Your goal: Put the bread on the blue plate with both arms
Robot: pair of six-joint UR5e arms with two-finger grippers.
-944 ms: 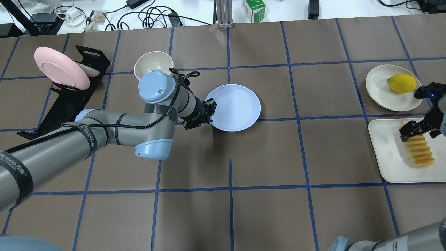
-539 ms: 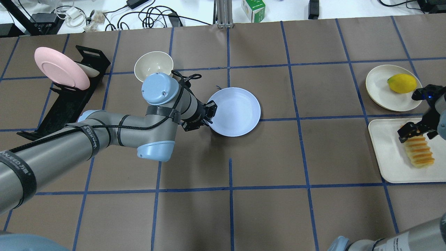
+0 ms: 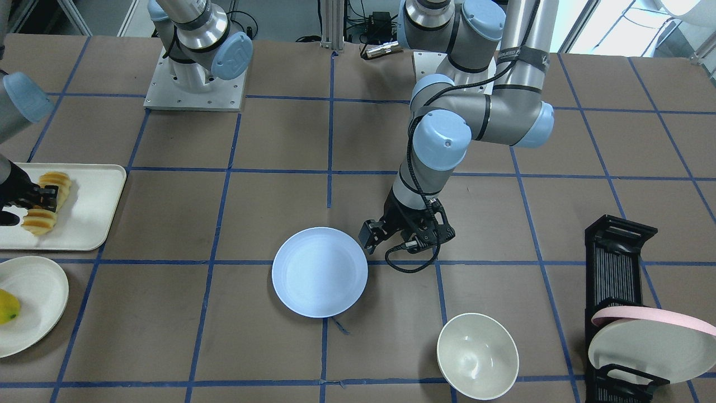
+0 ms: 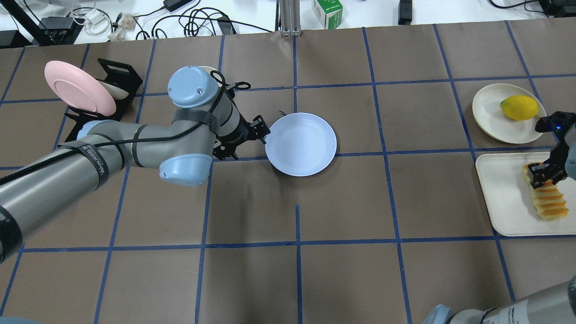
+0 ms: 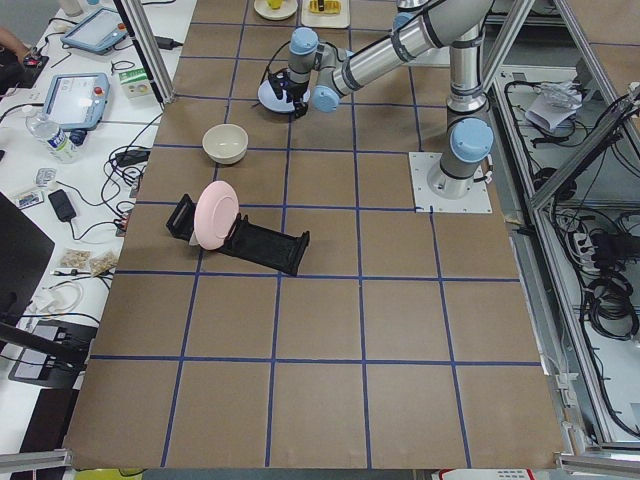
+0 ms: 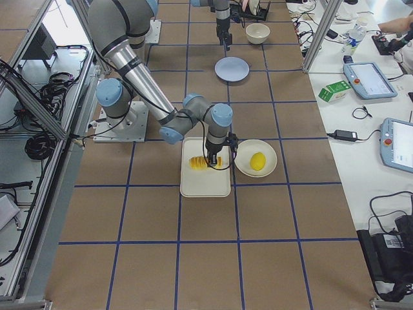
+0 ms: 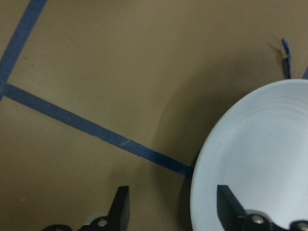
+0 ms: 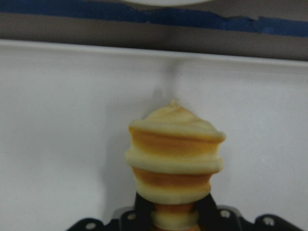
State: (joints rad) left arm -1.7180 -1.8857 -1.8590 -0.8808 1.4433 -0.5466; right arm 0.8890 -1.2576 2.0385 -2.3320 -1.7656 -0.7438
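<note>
Pinching bread (image 4: 550, 204) on cream tray (image 4: 499, 202): right claw (image 4: 543, 174) clamped across its middle.
Bread is yellow-orange, cross-ridged like joined slices, lying flat. Left claw (image 7: 172, 192) spread at rim of blue plate (image 4: 300, 144), middle of counter (image 4: 342, 202), well apart.

Bright, even light falls from overhead, so the brown tabletop (image 4: 342, 202) carries only soft, faint shadows. Daylight blows out to white in the top right corner of the front-facing view. The left wrist view is dimmer, with a dark shadow hugging the rim of the blue plate (image 7: 260, 159). The right wrist view is soft. The bread (image 8: 174, 159) sits very close and slightly blurred, throwing a pale grey shadow behind it.
</note>
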